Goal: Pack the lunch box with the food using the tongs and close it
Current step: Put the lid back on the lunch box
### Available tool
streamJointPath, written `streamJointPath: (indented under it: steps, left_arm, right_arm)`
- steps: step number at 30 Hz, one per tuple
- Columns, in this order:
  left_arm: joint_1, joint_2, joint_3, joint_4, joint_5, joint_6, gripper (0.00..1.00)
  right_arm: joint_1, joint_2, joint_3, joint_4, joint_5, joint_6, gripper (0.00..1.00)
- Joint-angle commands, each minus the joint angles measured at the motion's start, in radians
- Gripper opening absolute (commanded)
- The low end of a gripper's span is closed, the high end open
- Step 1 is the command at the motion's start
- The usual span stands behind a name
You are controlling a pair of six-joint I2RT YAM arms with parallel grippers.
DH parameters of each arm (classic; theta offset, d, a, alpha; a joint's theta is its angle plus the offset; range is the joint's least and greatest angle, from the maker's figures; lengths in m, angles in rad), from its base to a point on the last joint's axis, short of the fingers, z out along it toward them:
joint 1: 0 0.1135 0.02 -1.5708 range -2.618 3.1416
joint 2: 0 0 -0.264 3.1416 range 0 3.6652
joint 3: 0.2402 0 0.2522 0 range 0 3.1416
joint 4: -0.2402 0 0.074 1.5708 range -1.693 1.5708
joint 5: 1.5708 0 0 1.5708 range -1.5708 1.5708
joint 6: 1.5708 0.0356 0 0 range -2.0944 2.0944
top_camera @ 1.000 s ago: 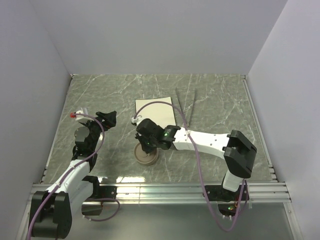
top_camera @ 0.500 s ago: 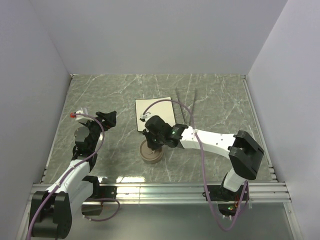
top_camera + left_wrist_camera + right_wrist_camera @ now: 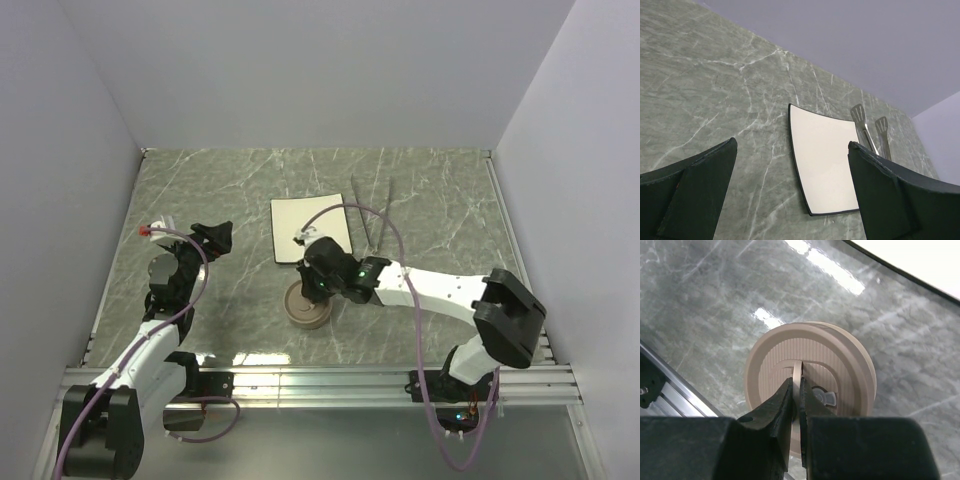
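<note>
Most of the lunch box (image 3: 303, 312) can't be seen: from above, the right arm's wrist covers its far edge, and the ribbed brown lid (image 3: 840, 360) covers the whole top. Whatever is inside is out of sight, and I can't tell whether the lid is pressed fully home. The tin wall below the lid shows only as a thin darker band. The box stands on the green marble table (image 3: 200, 190), just off the near edge of the white plate (image 3: 290, 215), close to it but not touching. The right gripper (image 3: 796, 390) comes down over the middle of the lid with its jaws pressed together on the thin upright handle (image 3: 798, 371), pinching it between the two black fingers. The tongs (image 3: 858, 114) lie flat just to the right of the plate. Their two paddle tips point toward the back wall. Their joined end is hard to make out, lost behind a finger in the left wrist view, and a lilac cable (image 3: 400, 260) from overhead crosses the tongs nearer their middle. The left gripper (image 3: 214, 232) sits well left of the plate with its jaws spread wide and nothing between them.
</note>
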Motion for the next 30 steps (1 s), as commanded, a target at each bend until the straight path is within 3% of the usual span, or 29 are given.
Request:
streamJointPath:
  steps: [1, 8, 17, 30]
  left_arm:
    - [0.005, -0.024, -0.008, 0.018, -0.007, -0.005, 1.0]
    - [0.005, -0.021, -0.008, 0.021, -0.004, -0.005, 0.99]
    - [0.005, -0.022, -0.011, 0.024, -0.007, -0.007, 1.0]
    - [0.005, -0.015, -0.011, 0.03, -0.006, -0.007, 0.99]
  right_arm:
    - [-0.009, -0.08, -0.09, -0.001, 0.047, 0.044, 0.0]
    - [-0.039, -0.193, -0.302, 0.199, 0.029, 0.14, 0.0]
    - [-0.042, -0.195, -0.334, 0.472, -0.018, 0.156, 0.0]
    - [-0.042, -0.389, -0.332, 0.404, 0.075, 0.117, 0.0]
